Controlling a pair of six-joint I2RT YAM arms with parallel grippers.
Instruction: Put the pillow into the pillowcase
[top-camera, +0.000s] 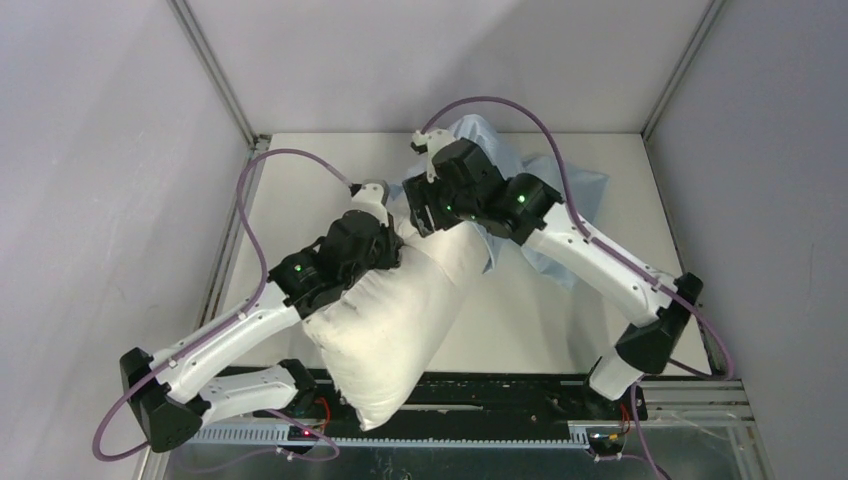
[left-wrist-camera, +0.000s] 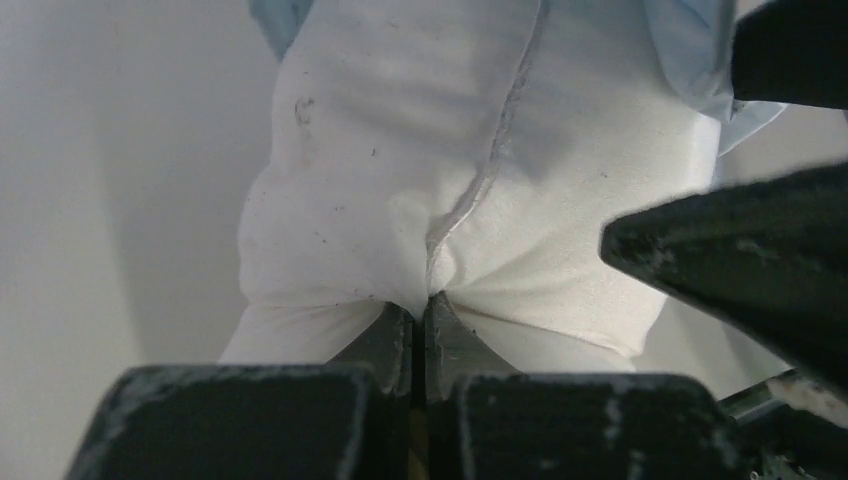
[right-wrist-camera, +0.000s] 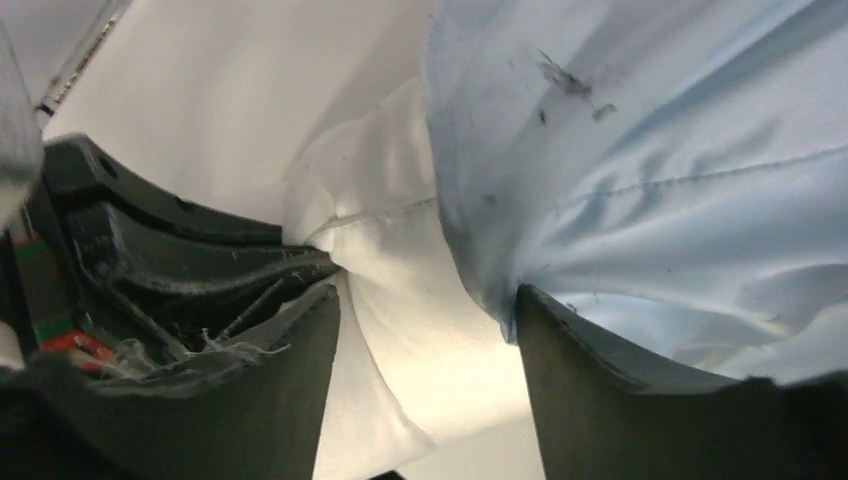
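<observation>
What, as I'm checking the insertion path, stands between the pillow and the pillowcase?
No separate object shows. The far end of the pillow touches the pillowcase. Only the right gripper sits at that junction, its fingers apart around the pillow and the blue edge. Whether the case mouth is open there cannot be told.

The pillow (top-camera: 400, 320) is plain white with faint grey smudges. Beside the right end effector (right-wrist-camera: 425, 300), the pillowcase (right-wrist-camera: 650, 150) is light blue, flecked with tiny dark specks. Both that and the left end effector (left-wrist-camera: 421, 325) are black; the worktop (top-camera: 540, 330) is off-white.
</observation>
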